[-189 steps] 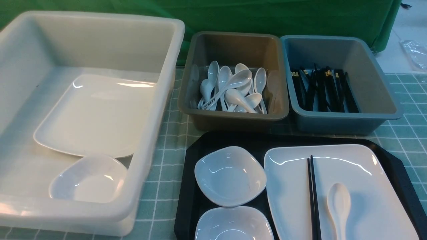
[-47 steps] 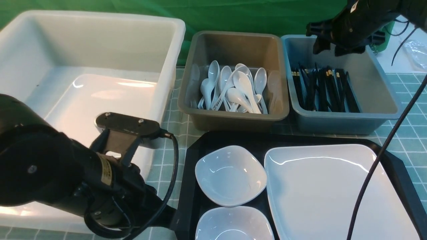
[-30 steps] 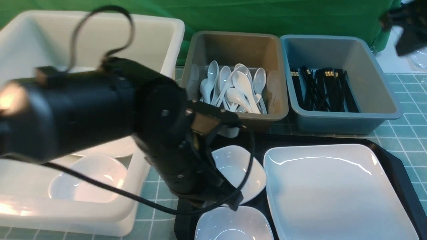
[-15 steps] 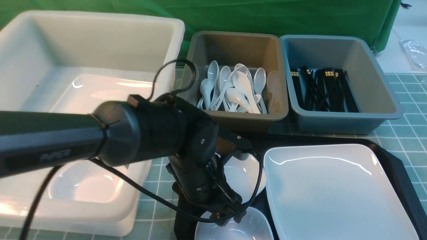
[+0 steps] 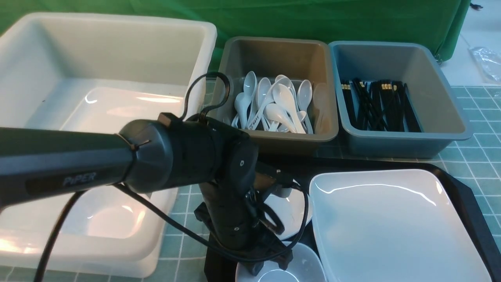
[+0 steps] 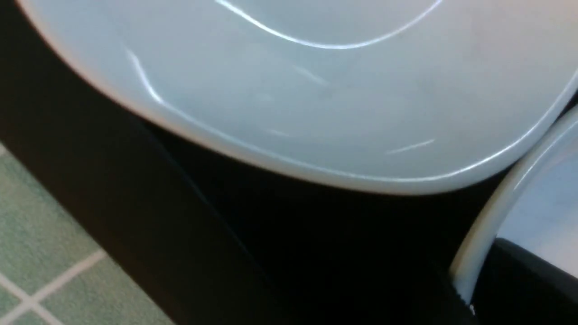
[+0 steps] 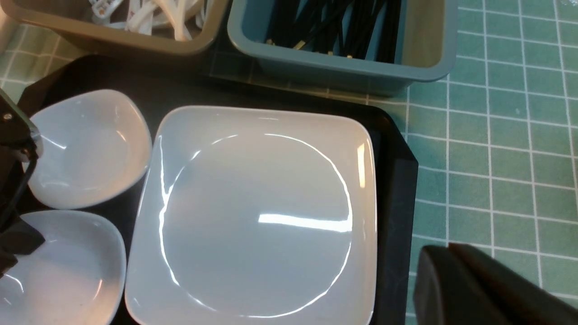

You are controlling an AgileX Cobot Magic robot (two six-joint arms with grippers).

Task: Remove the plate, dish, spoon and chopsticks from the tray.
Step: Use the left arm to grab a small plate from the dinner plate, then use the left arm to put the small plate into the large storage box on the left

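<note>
Front view: left gripper (image 5: 271, 265) sits over the nearer dish (image 5: 309, 264).

Staged test bench, canteen dish-return mock-up. Evidence: green backdrop cloth (image 5: 313, 19) far side; checked tablecloth (image 5: 482, 133); white tub (image 5: 117, 18) left; grey tub (image 5: 274, 55), blue tub (image 5: 434, 90) of sorted cutlery (image 5: 274, 105); black tray (image 5: 464, 190) near right.

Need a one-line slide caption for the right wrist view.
White plate and two small dishes on the black tray, spoon tub and chopstick tub beyond it.
</note>
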